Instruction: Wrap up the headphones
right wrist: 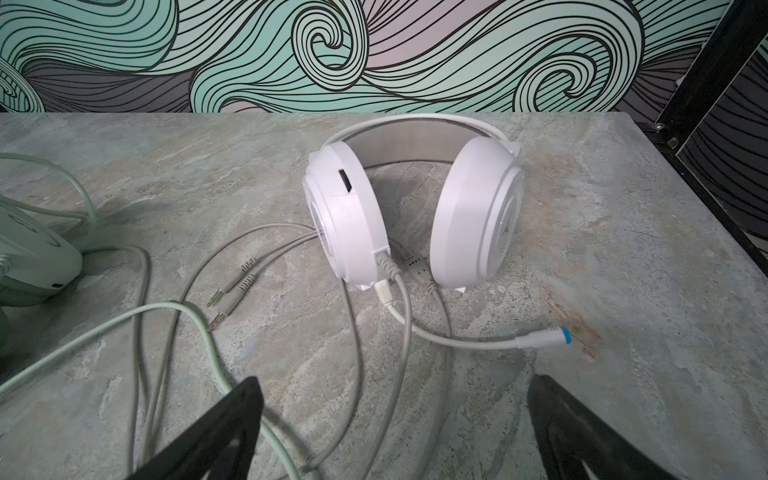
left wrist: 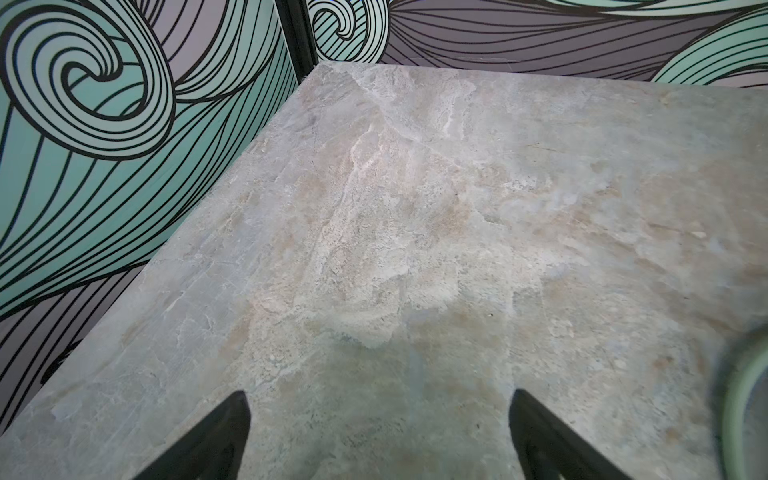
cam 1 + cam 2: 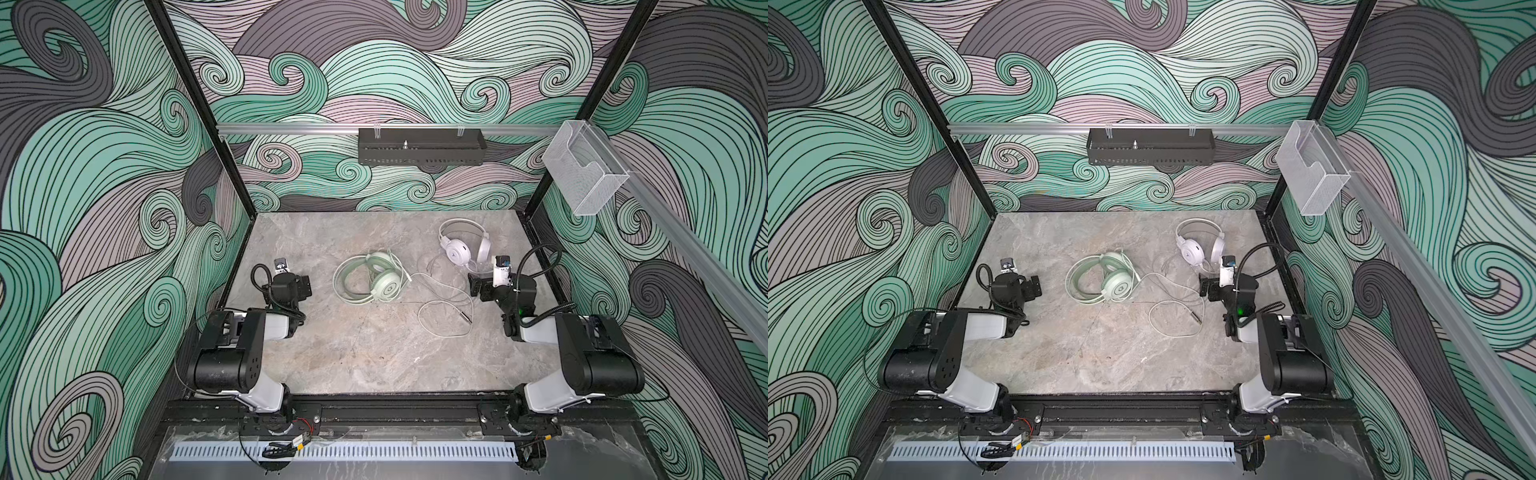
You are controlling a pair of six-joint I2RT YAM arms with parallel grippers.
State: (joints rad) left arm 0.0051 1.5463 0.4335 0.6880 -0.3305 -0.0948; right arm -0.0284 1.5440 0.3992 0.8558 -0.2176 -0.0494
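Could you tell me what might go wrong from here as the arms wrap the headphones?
1. The green cable and white cable cross on the table, so pulling either may snag the other.
2. The white headset lies on the table; a tug could drag it.

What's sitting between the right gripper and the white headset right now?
Between right gripper and white headset: loose grey cables and a blue-tipped boom, seen in the right wrist view.
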